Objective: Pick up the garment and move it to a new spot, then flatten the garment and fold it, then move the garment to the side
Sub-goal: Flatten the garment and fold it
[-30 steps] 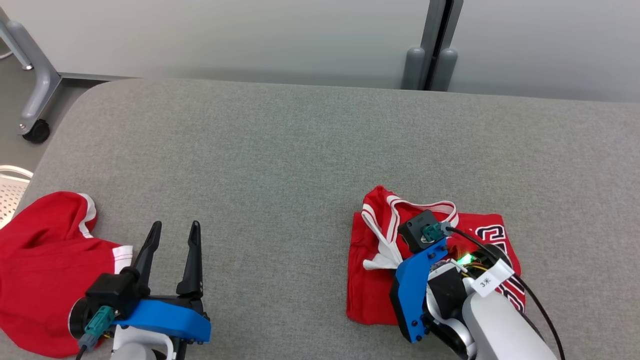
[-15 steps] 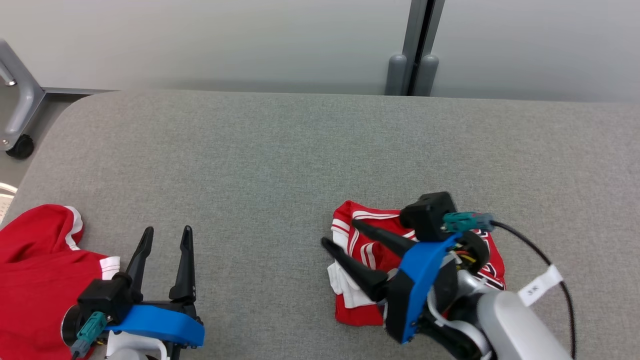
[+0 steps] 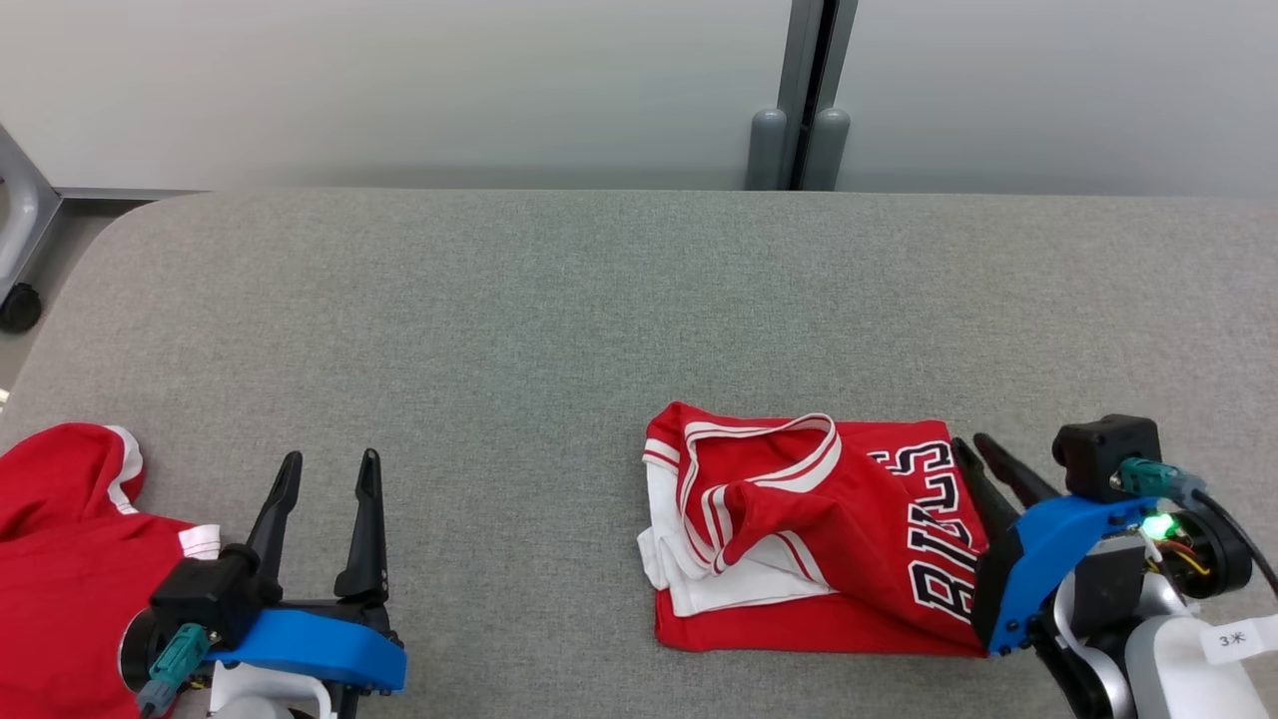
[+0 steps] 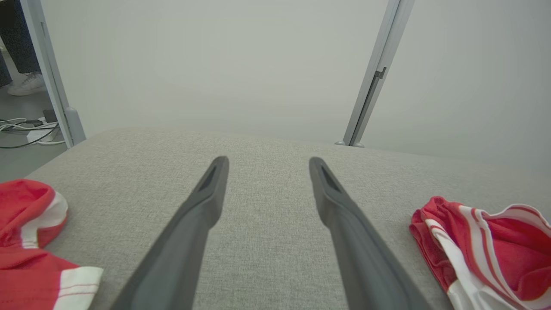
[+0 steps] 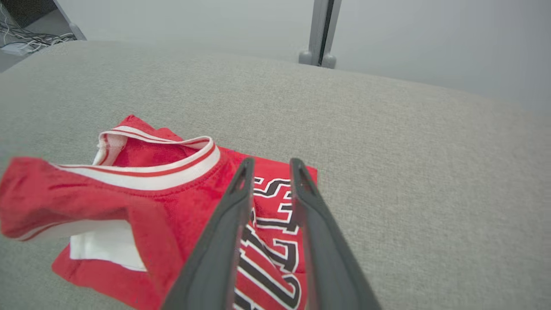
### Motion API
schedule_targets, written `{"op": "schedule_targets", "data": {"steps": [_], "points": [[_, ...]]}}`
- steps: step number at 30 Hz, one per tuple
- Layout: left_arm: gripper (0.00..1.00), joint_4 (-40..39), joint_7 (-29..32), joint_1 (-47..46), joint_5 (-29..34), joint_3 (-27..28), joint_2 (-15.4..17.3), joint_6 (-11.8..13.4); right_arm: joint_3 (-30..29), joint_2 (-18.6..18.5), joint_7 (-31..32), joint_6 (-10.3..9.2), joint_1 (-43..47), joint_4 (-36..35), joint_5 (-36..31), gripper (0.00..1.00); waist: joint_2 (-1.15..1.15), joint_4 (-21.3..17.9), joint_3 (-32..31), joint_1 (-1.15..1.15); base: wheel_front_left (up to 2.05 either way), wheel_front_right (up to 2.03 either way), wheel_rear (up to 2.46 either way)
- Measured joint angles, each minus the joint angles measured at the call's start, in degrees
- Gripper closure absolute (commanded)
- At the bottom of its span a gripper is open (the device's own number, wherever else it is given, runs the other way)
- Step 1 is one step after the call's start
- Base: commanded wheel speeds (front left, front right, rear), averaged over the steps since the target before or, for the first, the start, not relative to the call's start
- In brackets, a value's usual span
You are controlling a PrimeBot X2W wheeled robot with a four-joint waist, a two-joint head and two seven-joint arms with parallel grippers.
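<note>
1. A loose red garment [image 3: 60, 559] lies crumpled on the table [image 3: 499, 300], just left of the left gripper [image 3: 331, 456]. Its fingers stand wide and empty, and a leftward sweep could snag that cloth.
2. The folded red jersey [image 3: 819, 539] lies well to the right of those fingers, with its right edge beneath the tips of the right gripper [image 3: 970, 442].
3. The right fingers are narrowly parted and hold nothing, poised over the jersey's lettering; whether they touch it cannot be told.
4. Pinching only the top layer would likely peel the fold open as the jersey is dragged aside. The raised collar loop, left of the right fingers, could also catch a tip.
</note>
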Motion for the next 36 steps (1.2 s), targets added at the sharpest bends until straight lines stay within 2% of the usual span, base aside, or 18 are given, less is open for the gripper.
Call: {"op": "schedule_targets", "data": {"steps": [5, 8, 10, 14, 15, 16, 17, 18, 19, 22, 25, 26, 31, 33, 36], "points": [[0.0, -0.2, 0.0, 0.0, 0.1, -0.1, -0.1, 0.0, -0.7, 0.8, -3.4, 0.0, -0.5, 6.5, -3.0, 1.0, 0.0, 0.0, 0.1, 0.0, 0.0, 0.0, 0.0], [0.0, -0.4, 0.0, 0.0, 0.2, -0.2, -0.1, 0.0, 0.9, 1.5, -6.6, 0.0, -2.2, 10.2, -3.5, 1.0, 0.0, 0.0, 0.2, 0.0, 0.0, 0.0, 0.0], [0.0, -0.5, 0.0, -0.1, 0.5, -0.3, -0.1, 0.0, 4.3, 2.3, -8.6, 0.0, -3.9, 14.8, -3.8, 1.0, 0.0, 0.2, 0.3, 0.0, 0.0, 0.0, 0.0], [0.0, -0.5, 0.0, -0.2, 0.6, -0.7, -0.2, 0.0, 11.2, 2.8, -9.5, 0.0, -4.8, 19.6, -2.6, 1.0, 0.0, 0.5, 0.4, 0.0, 0.0, 0.0, 0.0], [0.0, -0.5, 0.0, -0.3, 0.6, -0.8, -0.2, 0.0, 13.5, 2.9, -9.4, 0.0, -4.9, 20.4, -1.9, 1.0, 0.0, 0.6, 0.4, 0.0, 0.0, 0.0, 0.0], [0.0, -0.3, 0.0, -0.4, 0.6, -1.0, -0.2, 0.0, 18.4, 3.1, -9.0, 0.0, -4.9, 21.6, 0.5, 1.0, 0.0, 0.6, 0.3, 0.0, 0.0, 0.0, 0.0], [0.0, -0.3, 0.0, -0.5, 0.6, -1.1, -0.1, 0.0, 20.9, 3.1, -8.9, 0.0, -4.9, 22.0, 1.5, 1.0, 0.0, 0.7, 0.3, 0.0, 0.0, 0.0, 0.0], [0.0, -0.3, 0.0, -0.5, 0.6, -1.1, -0.1, 0.0, 20.9, 3.1, -8.9, 0.0, -4.9, 22.0, 1.5, 1.0, 0.0, 0.7, 0.3, 0.0, 0.0, 0.0, 0.0], [0.0, -0.3, 0.0, -0.8, 0.6, -1.0, 0.0, 0.0, 25.3, 3.2, -8.6, 0.0, -4.8, 22.3, 3.8, 1.0, 0.0, 0.6, 0.3, 0.0, 0.0, 0.0, 0.0], [0.0, -0.4, 0.0, -0.9, 0.6, -0.8, 0.2, 0.0, 31.6, 3.2, -7.5, 0.0, -4.5, 21.6, 9.4, 1.0, 0.0, 0.5, 0.2, 0.0, 0.0, 0.0, 0.0], [0.0, -0.4, 0.0, -0.9, 0.6, -0.6, 0.3, 0.0, 34.9, 3.2, -6.6, 0.0, -4.2, 20.4, 13.0, 1.0, 0.0, 0.3, 0.2, 0.0, 0.0, 0.0, 0.0], [0.0, -0.4, 0.0, -0.9, 0.6, -0.3, 0.3, 0.0, 36.8, 3.2, -6.1, 0.0, -4.1, 18.7, 16.1, 1.0, 0.0, 0.2, 0.2, 0.0, 0.0, 0.0, 0.0], [0.0, -0.6, 0.0, -0.5, 0.6, 0.3, 0.2, 0.0, 35.2, 3.3, -7.6, 0.0, -4.1, 13.9, 19.0, 1.0, 0.0, 0.0, 0.2, 0.0, 0.0, 0.0, 0.0], [0.0, -0.8, 0.0, -0.1, 0.5, 0.7, 0.1, 0.0, 31.6, 3.3, -9.5, 0.0, -4.1, 11.4, 18.9, 1.0, 0.0, 0.0, 0.0, 0.0, 0.0, 0.0, 0.0], [0.0, -1.2, 0.0, 0.3, 0.5, 1.6, 0.1, 0.0, 24.1, 3.3, -13.2, 0.0, -3.4, 7.9, 15.4, 1.0, 0.0, -0.2, -0.2, 0.0, 0.0, 0.0, 0.0]]}}
